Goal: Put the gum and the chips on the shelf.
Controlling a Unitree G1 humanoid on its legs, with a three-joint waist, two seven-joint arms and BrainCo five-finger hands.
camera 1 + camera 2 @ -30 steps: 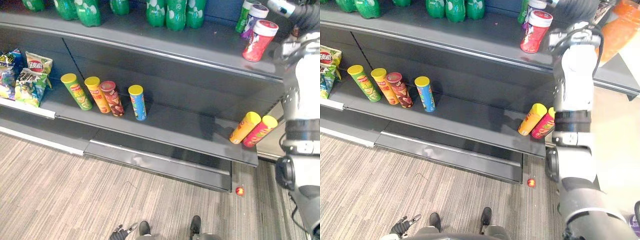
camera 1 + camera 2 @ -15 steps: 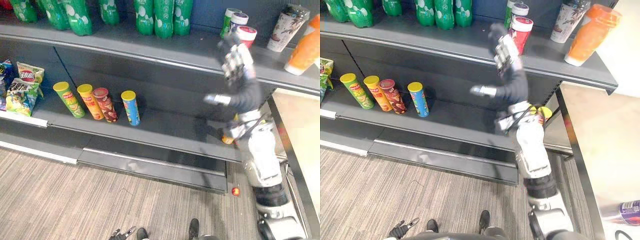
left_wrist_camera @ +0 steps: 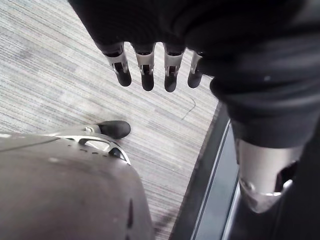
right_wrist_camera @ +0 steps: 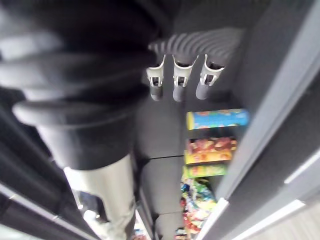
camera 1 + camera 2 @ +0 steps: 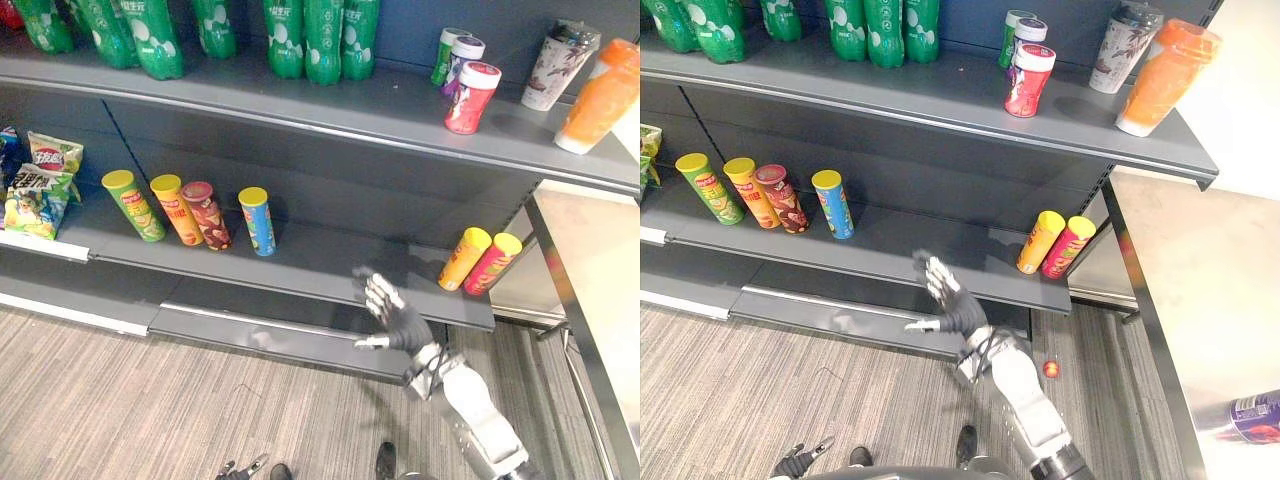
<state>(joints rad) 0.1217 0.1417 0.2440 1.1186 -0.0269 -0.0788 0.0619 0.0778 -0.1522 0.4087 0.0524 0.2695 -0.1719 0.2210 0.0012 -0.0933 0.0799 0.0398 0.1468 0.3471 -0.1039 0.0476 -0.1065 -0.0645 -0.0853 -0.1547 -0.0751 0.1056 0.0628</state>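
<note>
A red gum canister [image 5: 470, 97] stands on the upper shelf [image 5: 300, 100] beside a green one [image 5: 444, 54] and a purple-white one [image 5: 464, 52]. Two chips cans, yellow-orange [image 5: 464, 258] and pink [image 5: 493, 263], lean at the right end of the lower shelf [image 5: 330, 265]. More chips cans, green [image 5: 133, 205], orange [image 5: 177, 208], red [image 5: 207, 215] and blue [image 5: 256, 220], stand further left. My right hand [image 5: 392, 315] hangs open and empty before the lower shelf's front edge; its fingers [image 4: 180, 82] are straight. My left hand [image 3: 150, 70] hangs open over the floor, holding nothing.
Green bottles [image 5: 320, 35] line the upper shelf; a patterned cup [image 5: 555, 65] and an orange bottle [image 5: 600, 95] stand at its right end. Snack bags [image 5: 35, 180] lie far left. A small red ball [image 5: 1049, 369] lies on the floor. A grey counter [image 5: 1180, 280] is at the right.
My right arm has dropped from beside the red gum canister on the upper shelf to below the lower shelf's edge, empty. The canister stays on the shelf. The camera has shifted.
</note>
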